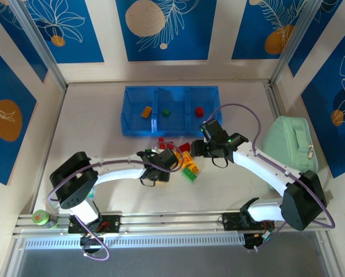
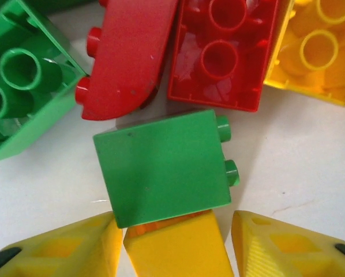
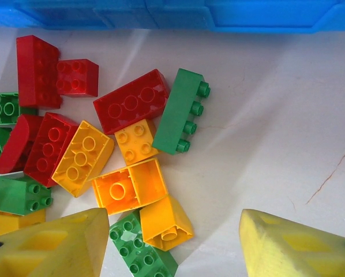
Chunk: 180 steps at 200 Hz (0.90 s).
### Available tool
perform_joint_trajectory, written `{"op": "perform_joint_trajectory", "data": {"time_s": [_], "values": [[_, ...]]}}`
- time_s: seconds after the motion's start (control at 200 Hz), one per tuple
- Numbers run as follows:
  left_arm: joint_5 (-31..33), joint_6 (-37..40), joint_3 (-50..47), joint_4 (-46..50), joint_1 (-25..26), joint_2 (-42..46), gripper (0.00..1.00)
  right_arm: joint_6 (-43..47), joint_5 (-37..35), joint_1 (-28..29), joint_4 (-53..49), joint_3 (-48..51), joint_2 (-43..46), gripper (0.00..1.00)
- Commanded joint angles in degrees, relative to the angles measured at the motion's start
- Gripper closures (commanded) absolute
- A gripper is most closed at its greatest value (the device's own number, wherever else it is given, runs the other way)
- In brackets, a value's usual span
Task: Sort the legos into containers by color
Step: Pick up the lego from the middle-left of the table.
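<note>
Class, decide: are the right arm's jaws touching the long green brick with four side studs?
Apart. The right wrist view shows the long green brick well clear of both open jaws, with other bricks and table between.

Bright, even light throughout, soft shadows, slight close-up blur.

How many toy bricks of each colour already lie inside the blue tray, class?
Orange plastic studded brick: 1
Green plastic studded brick: 1
Red plastic studded brick: 1
Total inside the translucent blue plastic tray: 3
</note>
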<state>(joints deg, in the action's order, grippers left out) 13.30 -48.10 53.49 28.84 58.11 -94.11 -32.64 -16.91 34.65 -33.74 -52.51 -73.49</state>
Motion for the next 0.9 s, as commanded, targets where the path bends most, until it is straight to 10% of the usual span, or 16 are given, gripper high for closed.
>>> {"op": "perform_joint_trajectory", "data": {"time_s": [0.0, 0.475, 0.896], "values": [[-0.6, -0.8, -0.4, 0.0, 1.0, -0.7, 0.56, -0.9, 0.1, 0.0, 0.7, 1.2, 2.0, 0.38], [4.0, 2.7, 2.7, 6.3, 1.2, 9.5, 0.73, -0.9, 0.1, -0.6, 1.2, 1.2, 2.1, 0.39], [-1.4, 16.7, 15.1, 2.9, -22.5, 10.1, 0.73, -1.8, 0.5, -0.6, 0.2, 2.4, 4.6, 0.4]]}}
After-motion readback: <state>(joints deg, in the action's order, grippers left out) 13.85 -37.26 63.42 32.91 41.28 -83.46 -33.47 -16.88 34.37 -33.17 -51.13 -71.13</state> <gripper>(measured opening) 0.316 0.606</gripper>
